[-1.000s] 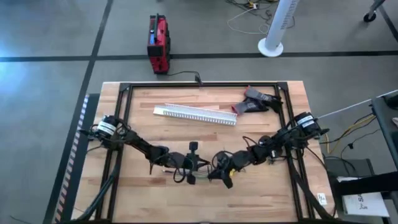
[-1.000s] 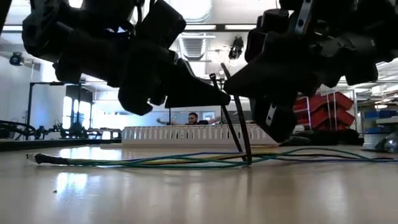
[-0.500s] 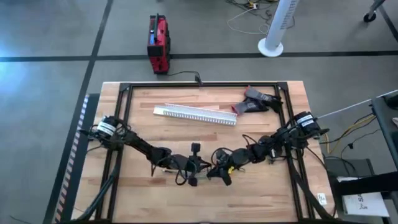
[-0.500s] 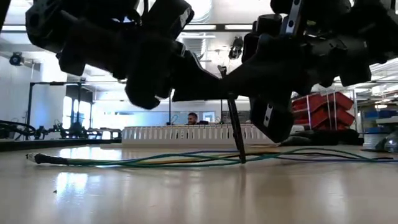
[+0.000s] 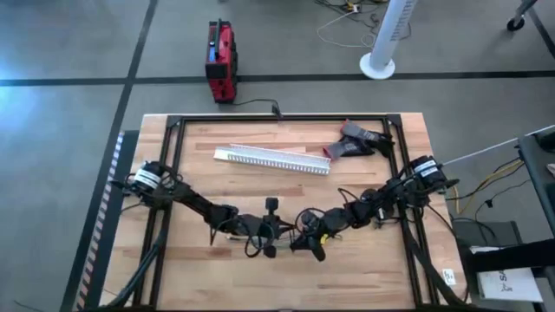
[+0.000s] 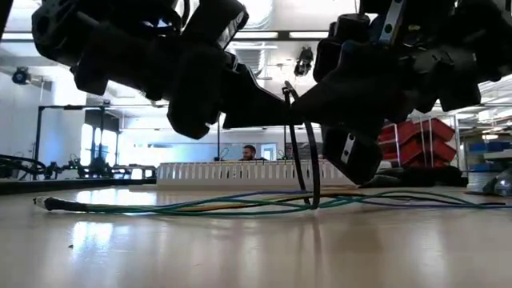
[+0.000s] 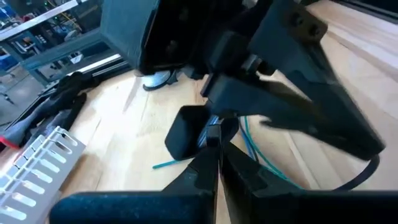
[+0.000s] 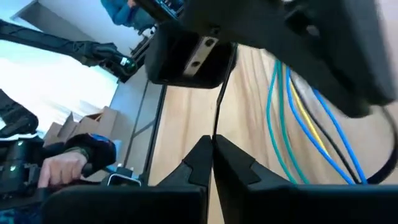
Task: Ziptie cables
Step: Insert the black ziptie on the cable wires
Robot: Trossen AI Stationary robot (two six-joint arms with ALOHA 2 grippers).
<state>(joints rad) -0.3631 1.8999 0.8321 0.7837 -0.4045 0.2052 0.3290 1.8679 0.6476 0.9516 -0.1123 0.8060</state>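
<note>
Low view: my left gripper (image 6: 268,108) and my right gripper (image 6: 300,104) meet tip to tip above the worktop (image 6: 256,248), both pinched onto the ziptie (image 6: 308,160).

- Ziptie: black strip bent into a narrow loop hanging from my fingertips, its lower end down among the cables (image 6: 200,206).
- Cables: thin green, blue and yellowish wires lying flat along the worktop, passing under both grippers.
- High view: both grippers (image 5: 267,232) (image 5: 305,236) sit near the middle of the worktop, a little toward the front, almost touching.
- White slotted channel (image 5: 272,159): lying toward the back edge, well apart from my grippers.
- Left wrist view: my fingers (image 7: 205,168) pressed together on the strip.
</note>
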